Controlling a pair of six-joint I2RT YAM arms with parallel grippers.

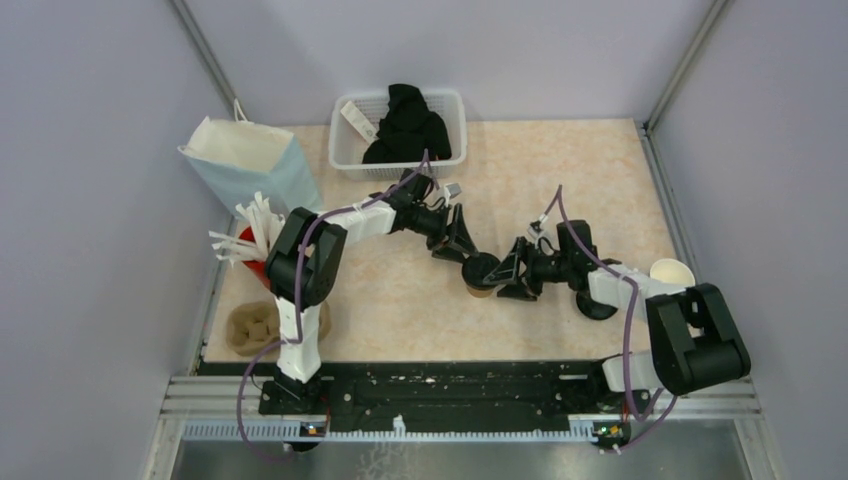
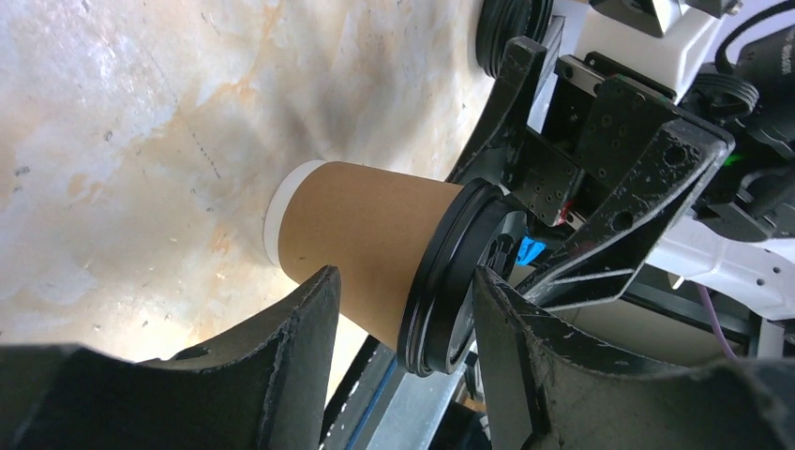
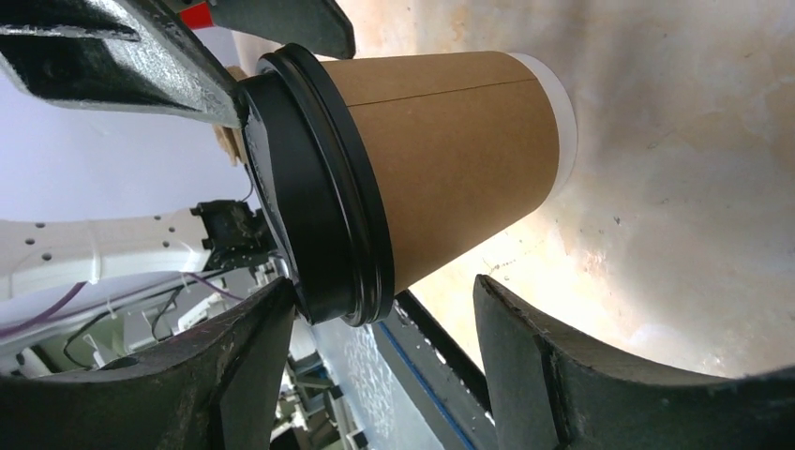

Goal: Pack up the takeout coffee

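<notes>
The takeout coffee [image 1: 482, 272], a brown paper cup with a black lid, stands upright mid-table between my two grippers. My left gripper [image 1: 458, 248] reaches it from the back left and my right gripper [image 1: 514, 276] from the right. In the left wrist view the cup [image 2: 375, 234] lies just past my open left gripper [image 2: 403, 281], its lid [image 2: 450, 281] right at the right fingertip with a gap only on the left. In the right wrist view the cup [image 3: 450, 159] sits ahead of my open right gripper [image 3: 382, 286]. One finger [image 3: 267, 319] is at the lid's top; the other is apart from the cup wall.
A white basket [image 1: 350, 150] with black cloth stands at the back, a pale paper bag [image 1: 250, 160] at back left. A red cup of white straws [image 1: 248, 240] and a cardboard carrier [image 1: 250, 325] are left. An open paper cup [image 1: 672, 272] and a loose black lid [image 1: 597, 306] sit right.
</notes>
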